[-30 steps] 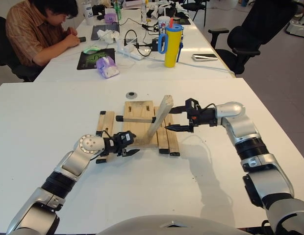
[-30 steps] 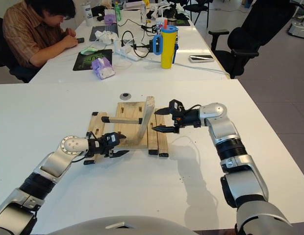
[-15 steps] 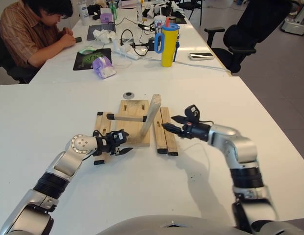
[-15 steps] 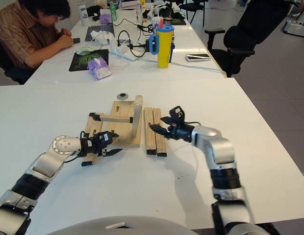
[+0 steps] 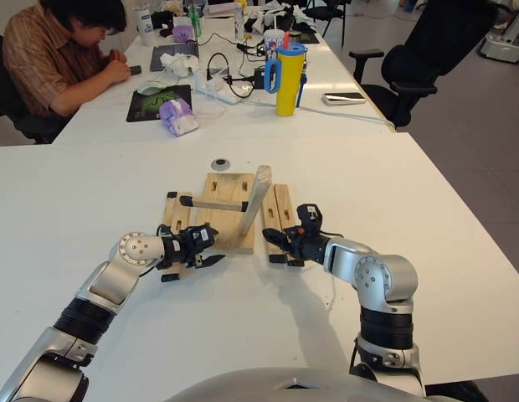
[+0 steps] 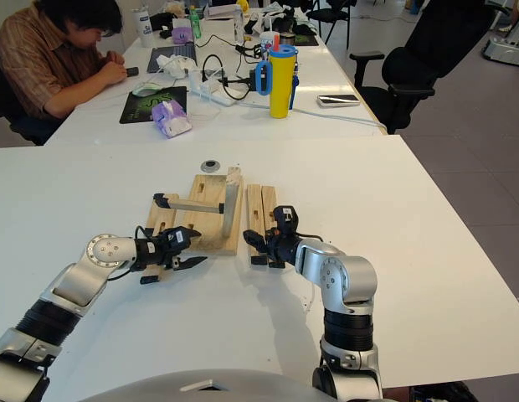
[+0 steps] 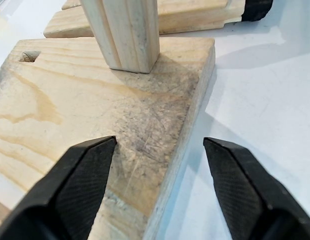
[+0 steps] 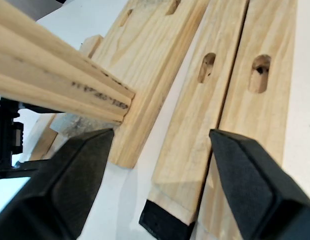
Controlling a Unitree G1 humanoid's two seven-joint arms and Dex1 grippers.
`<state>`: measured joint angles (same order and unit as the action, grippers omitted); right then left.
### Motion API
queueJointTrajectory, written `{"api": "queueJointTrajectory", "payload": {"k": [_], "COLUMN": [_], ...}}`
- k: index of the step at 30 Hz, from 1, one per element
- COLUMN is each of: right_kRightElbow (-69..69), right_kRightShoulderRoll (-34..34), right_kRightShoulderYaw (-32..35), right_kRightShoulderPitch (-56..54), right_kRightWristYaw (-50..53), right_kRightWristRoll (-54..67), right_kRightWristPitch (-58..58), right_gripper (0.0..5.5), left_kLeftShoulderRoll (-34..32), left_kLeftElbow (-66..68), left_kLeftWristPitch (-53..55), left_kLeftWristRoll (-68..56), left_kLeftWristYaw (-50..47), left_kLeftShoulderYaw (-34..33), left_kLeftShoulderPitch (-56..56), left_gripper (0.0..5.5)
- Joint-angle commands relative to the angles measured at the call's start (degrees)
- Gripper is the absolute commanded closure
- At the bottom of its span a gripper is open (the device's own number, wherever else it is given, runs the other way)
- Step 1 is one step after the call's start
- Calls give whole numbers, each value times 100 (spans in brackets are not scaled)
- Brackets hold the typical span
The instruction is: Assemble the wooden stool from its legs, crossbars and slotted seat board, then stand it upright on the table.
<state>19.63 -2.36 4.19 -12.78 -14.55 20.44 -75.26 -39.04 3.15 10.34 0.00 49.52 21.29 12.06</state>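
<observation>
White table (image 5: 427, 209) takes up most of the head view; behind it, at the top of the frame, stand a yellow jug (image 5: 289, 75) and, in the upper right, a black office chair (image 5: 427, 50). At the centre we see the seat board (image 5: 226, 226) lying flat on the table. One leg (image 5: 258, 197) rises from its right side, and a crossbar (image 5: 213, 203) runs from that leg toward the left, above the board. Just right of the board, two flat legs (image 5: 283, 209) lie side by side with their slots facing up. Further wooden pieces (image 5: 174, 219) lie along the board's left edge.

We find the left end effector (image 5: 214, 255) at the board's lower left corner, low over the table. Its fingers (image 7: 85, 185) are spread apart, and in the wrist view they frame the board's edge without clamping it. The right end effector (image 5: 272, 244) sits at the lower end of the two flat legs. Its fingers (image 8: 255, 190) are likewise apart, holding nothing, with a black-capped leg end between them in the wrist view.
</observation>
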Motion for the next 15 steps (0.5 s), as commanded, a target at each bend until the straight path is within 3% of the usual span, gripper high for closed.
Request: {"api": "queueJointTrajectory", "payload": {"k": [1, 10, 15], "right_kRightElbow": [-169, -361, -186], "right_kRightShoulderRoll": [-90, 251, 786], "right_kRightShoulderYaw": [11, -514, -834], "right_kRightShoulderPitch": [-53, -258, -409], "right_kRightWristYaw": [193, 537, 572], "right_kRightWristRoll": [24, -258, -434], "right_kRightWristPitch": [-248, -598, -550], "right_gripper": [196, 196, 196], "left_kLeftShoulderRoll": [17, 138, 271], "left_kLeftElbow": [365, 193, 47], "left_kLeftWristPitch": [708, 830, 940], "left_kLeftWristRoll": [291, 294, 344], "left_kLeftWristYaw": [134, -41, -261], "left_kLeftShoulderYaw": [451, 505, 543], "left_kLeftShoulderPitch": [-705, -788, -851], "left_gripper": [227, 227, 227]}}
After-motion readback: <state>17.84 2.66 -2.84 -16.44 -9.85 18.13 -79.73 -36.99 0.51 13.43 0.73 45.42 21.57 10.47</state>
